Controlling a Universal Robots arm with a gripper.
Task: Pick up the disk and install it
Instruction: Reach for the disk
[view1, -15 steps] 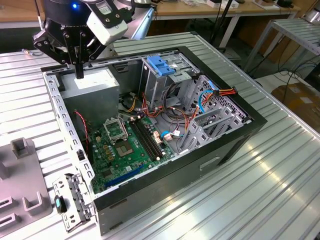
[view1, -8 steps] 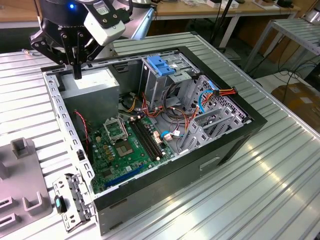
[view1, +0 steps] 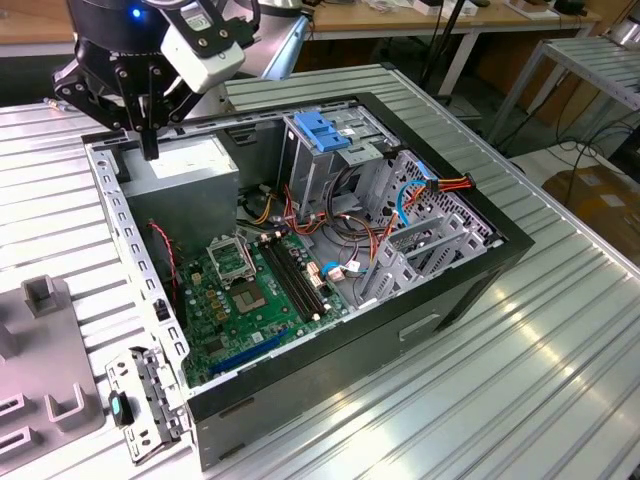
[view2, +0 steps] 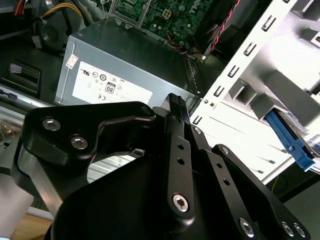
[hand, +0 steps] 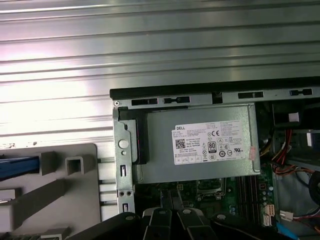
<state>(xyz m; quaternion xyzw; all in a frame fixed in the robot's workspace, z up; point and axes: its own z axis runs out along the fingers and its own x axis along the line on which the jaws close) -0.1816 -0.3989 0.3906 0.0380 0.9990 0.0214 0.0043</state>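
Currently the gripper (view1: 148, 150) hangs over the power-supply box (view1: 185, 180), fingers pressed together and holding nothing. The disk (hand: 17, 167) (blue rail edge visible) lies in the grey fixture (hand: 55, 192) beside that box, outside the case (view1: 400, 330).

Bright overhead light; glare on ribbed table (hand: 150, 65)

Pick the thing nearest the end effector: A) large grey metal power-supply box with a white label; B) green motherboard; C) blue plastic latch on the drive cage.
A: the end effector hangs just above the edge of the large grey metal power-supply box.
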